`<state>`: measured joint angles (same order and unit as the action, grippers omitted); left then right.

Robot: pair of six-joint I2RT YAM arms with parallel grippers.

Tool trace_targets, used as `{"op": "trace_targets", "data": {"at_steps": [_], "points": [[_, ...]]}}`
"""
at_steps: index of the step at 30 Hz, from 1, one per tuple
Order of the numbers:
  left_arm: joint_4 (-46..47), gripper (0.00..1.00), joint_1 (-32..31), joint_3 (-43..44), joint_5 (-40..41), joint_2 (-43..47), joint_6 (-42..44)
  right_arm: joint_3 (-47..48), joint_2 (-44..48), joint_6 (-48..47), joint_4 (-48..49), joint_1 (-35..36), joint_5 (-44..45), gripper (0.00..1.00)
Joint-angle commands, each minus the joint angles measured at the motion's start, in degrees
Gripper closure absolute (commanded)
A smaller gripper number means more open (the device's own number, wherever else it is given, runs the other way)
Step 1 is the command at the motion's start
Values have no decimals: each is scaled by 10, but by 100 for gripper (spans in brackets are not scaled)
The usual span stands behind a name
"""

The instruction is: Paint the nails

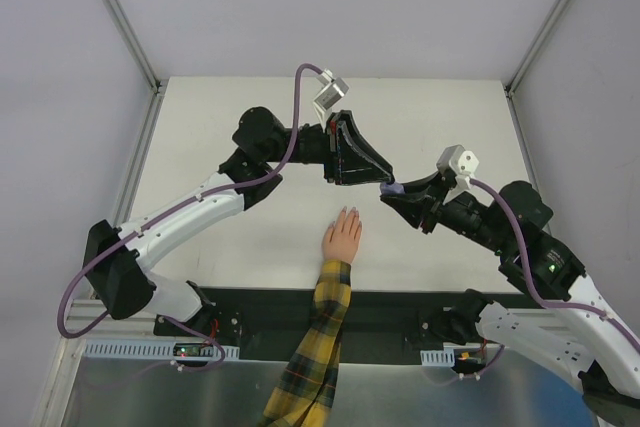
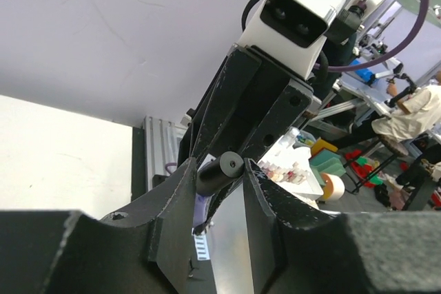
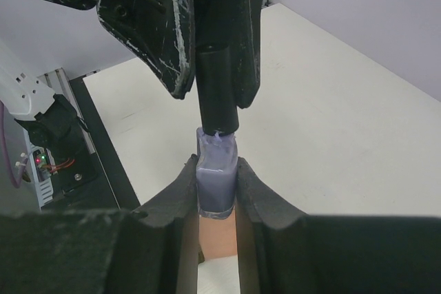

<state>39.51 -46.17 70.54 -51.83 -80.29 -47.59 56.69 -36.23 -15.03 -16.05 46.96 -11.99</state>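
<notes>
A pale hand (image 1: pixel 343 237) with a yellow-and-dark plaid sleeve (image 1: pixel 318 332) lies palm down on the white table, fingers pointing away. Its nails are too small to make out. Above and to the right of the fingertips, my right gripper (image 1: pixel 400 193) is shut on a small purple bottle (image 3: pixel 216 182). The bottle's black cap (image 2: pixel 220 169) points toward the left arm. My left gripper (image 2: pixel 219 164) is part open round that cap, with a finger (image 3: pixel 165 46) on each side of it. In the right wrist view, skin of the hand (image 3: pixel 218 235) shows under the bottle.
The white table (image 1: pixel 230 127) runs to metal frame posts at its back corners. A black strip (image 1: pixel 400 307) along the near edge carries both arm bases. Beyond the table the left wrist view shows a cluttered bench with people.
</notes>
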Motion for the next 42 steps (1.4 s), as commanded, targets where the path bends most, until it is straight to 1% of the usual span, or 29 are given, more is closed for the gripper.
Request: {"op": "trace_targets", "data": {"at_steps": [1, 4, 11, 14, 19, 25, 31, 35, 36, 38, 42], "points": [[-58, 69, -8, 28, 17, 29, 65, 16, 4, 7, 42, -2, -1, 100], [-74, 69, -13, 36, 22, 29, 80, 17, 4, 8, 44, -2, -1, 99], [-75, 69, -14, 43, 24, 27, 81, 15, 1, 10, 45, -3, -4, 100], [-75, 71, -16, 45, 24, 27, 82, 15, 1, 11, 45, -2, -5, 99], [-75, 67, -16, 47, 31, 28, 81, 14, 0, 11, 45, -3, -8, 100], [-76, 69, -16, 50, 36, 28, 85, 13, 2, 11, 45, -2, -8, 100], [-80, 75, -16, 57, 33, 24, 86, 11, 3, 12, 45, -3, -8, 100], [-99, 87, -22, 62, 38, 24, 106, 11, 4, 11, 45, -3, -4, 100], [-112, 93, -21, 64, 40, 26, 111, 11, 4, 11, 44, -3, -2, 100], [-123, 100, -23, 67, 52, 30, 126, 10, 3, 11, 43, -3, 0, 100], [-139, 100, -23, 70, 80, 44, 138, 4, 0, 13, 44, -4, 4, 100]]}}
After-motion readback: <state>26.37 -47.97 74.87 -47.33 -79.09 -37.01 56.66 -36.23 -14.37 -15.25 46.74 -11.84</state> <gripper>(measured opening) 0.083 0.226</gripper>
